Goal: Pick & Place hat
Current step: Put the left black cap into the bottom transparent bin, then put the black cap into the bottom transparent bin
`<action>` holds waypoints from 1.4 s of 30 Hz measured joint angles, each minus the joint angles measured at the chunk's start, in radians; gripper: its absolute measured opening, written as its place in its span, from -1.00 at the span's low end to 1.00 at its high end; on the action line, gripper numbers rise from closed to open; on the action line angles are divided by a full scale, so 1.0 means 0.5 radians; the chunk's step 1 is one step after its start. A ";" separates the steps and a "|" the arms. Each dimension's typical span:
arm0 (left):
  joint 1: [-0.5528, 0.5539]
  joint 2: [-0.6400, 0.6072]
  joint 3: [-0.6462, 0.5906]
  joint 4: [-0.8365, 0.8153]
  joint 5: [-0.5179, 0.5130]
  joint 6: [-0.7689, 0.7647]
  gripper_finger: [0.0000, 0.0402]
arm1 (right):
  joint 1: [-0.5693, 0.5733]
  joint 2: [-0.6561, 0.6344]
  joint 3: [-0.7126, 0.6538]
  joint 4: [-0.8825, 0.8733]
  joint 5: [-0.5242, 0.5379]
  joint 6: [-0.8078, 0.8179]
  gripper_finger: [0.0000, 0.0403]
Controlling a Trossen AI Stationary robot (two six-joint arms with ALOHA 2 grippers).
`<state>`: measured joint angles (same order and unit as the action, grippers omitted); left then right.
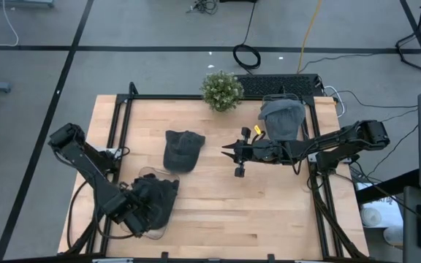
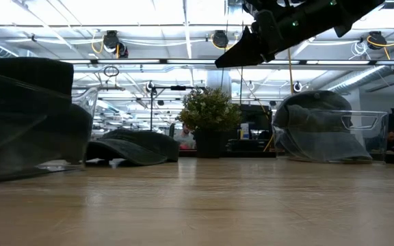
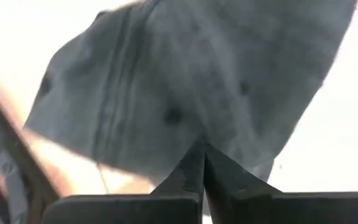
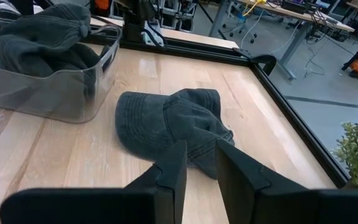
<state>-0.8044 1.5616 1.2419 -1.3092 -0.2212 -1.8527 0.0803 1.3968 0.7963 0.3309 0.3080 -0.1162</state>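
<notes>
Hat point(image 1: 183, 150), dark grey, lying loose on wooden table point(image 1: 254, 212) near centre, brim side toward 6 o'clock. Right gripper point(image 1: 232, 157) hovers above the table at 3 o'clock of this hat, fingers parted, grasping nothing. Left gripper point(image 1: 139, 214) at 7 o'clock of the hat, fingers clenched together, holding a second hat point(image 1: 156, 199) at a clear bin point(image 1: 150, 232). Third hat point(image 1: 282, 118) in another clear bin point(image 1: 296, 98) at 2 o'clock. Potted plant point(image 1: 221, 90) at 12 o'clock table edge.

The left claw point(image 1: 134, 212) sat clamped shut at the near-left corner; the right claw point(image 1: 232, 157) hovered mid-counter, fingers slightly parted.
</notes>
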 joint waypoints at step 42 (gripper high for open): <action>0.355 -0.390 -0.197 0.247 -0.016 0.559 -0.96 | -0.001 0.000 0.000 0.000 0.000 0.000 -0.63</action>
<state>-0.6269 1.3663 1.1432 -1.1858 -0.2292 -1.5733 0.0800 1.3968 0.7963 0.3310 0.3080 -0.1162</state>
